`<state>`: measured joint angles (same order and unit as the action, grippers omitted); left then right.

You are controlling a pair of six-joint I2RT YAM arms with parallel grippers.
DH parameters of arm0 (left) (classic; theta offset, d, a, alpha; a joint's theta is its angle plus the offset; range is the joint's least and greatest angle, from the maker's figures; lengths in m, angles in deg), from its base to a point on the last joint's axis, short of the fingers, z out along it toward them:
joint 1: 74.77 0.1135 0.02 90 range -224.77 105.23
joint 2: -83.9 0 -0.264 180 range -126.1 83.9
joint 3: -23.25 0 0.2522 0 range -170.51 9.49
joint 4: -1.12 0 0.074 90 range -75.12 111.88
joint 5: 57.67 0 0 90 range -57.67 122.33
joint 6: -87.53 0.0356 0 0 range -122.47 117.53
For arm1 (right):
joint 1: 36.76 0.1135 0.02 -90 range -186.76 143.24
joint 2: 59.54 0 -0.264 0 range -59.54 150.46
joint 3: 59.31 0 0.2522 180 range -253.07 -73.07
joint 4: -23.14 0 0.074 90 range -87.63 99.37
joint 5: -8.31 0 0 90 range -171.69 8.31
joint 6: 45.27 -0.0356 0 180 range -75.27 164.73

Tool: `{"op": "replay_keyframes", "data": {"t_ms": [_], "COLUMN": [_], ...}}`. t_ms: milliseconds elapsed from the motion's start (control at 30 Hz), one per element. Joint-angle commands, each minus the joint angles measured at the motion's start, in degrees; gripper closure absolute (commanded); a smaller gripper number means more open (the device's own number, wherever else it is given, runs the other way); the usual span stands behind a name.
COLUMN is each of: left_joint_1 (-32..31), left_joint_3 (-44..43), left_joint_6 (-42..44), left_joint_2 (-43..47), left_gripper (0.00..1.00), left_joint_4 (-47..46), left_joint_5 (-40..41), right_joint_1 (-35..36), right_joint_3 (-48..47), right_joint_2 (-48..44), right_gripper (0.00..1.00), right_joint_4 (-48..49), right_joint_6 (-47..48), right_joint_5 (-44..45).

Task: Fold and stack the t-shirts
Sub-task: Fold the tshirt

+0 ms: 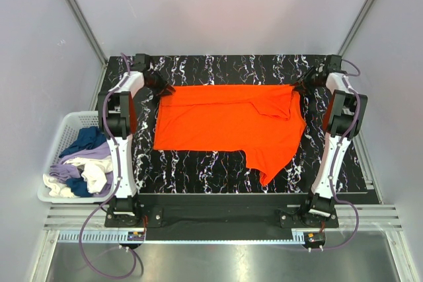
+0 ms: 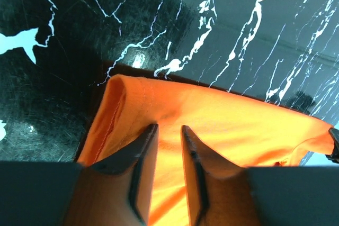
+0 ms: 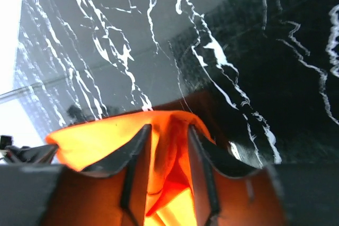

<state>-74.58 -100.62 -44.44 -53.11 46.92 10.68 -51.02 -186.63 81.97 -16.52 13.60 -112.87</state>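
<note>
An orange t-shirt [image 1: 225, 123] lies spread across the black marble table [image 1: 218, 166], with one sleeve hanging toward the front right. My left gripper [image 1: 162, 89] is at the shirt's far left corner. In the left wrist view its fingers [image 2: 168, 128] stand nearly closed, with the orange cloth [image 2: 238, 120] between them. My right gripper [image 1: 299, 87] is at the shirt's far right corner. In the right wrist view it [image 3: 168, 128] is partly open around a bunched fold of the cloth [image 3: 95, 136]. The far edge of the shirt runs straight between the two grippers.
A white basket [image 1: 66, 127] stands off the table's left edge and holds several crumpled shirts [image 1: 82, 160] in blue, lilac and cream. Grey walls close in at the back and on both sides. The arm bases stand at the near edge.
</note>
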Motion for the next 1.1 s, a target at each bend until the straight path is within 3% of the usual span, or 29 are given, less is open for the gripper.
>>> {"op": "replay_keyframes", "data": {"t_ms": [0, 100, 233, 367, 500, 633, 767, 1067], "left_joint_1": [1.0, 1.0, 0.8, -1.5, -4.8, -9.3, -10.6, -10.6], "left_joint_3": [0.1, 0.8, 1.7, 4.5, 12.2, 18.5, 23.2, 31.6], "left_joint_6": [2.6, 3.7, 4.7, 7.8, 9.2, 8.9, 7.4, 8.8], "left_joint_2": [-0.5, 3.4, 8.6, 15.4, 22.1, 26.8, 29.0, 36.5], "left_gripper": [0.64, 0.56, 0.45, 0.45, 0.49, 0.52, 0.55, 0.57], "left_joint_4": [4.2, 3.7, 4.4, 5.3, 3.7, -0.4, -1.8, -2.3], "left_joint_5": [2.5, 2.0, 1.6, 4.5, 5.4, 4.2, 2.0, 2.2], "right_joint_1": [-0.3, -0.3, -0.3, 1.0, 5.8, 17.4, 22.6, 27.6], "right_joint_3": [-5.3, -8.8, -5.5, 2.3, 11.6, 15.8, 15.9, 4.7], "right_joint_2": [-2.7, -6.1, -14.1, -22.2, -30.2, -29.3, -25.9, -13.5], "right_gripper": [0.58, 0.53, 0.44, 0.44, 0.47, 0.50, 0.50, 0.50], "right_joint_4": [-9.2, -19.7, -27.1, -28.0, -22.9, -20.7, -17.8, -22.4], "right_joint_6": [4.4, 6.2, 8.6, 10.9, 10.4, 12.8, 12.9, 16.1], "right_joint_5": [4.9, 9.7, 18.7, 18.6, 15.8, 14.7, 15.7, 23.7]}}
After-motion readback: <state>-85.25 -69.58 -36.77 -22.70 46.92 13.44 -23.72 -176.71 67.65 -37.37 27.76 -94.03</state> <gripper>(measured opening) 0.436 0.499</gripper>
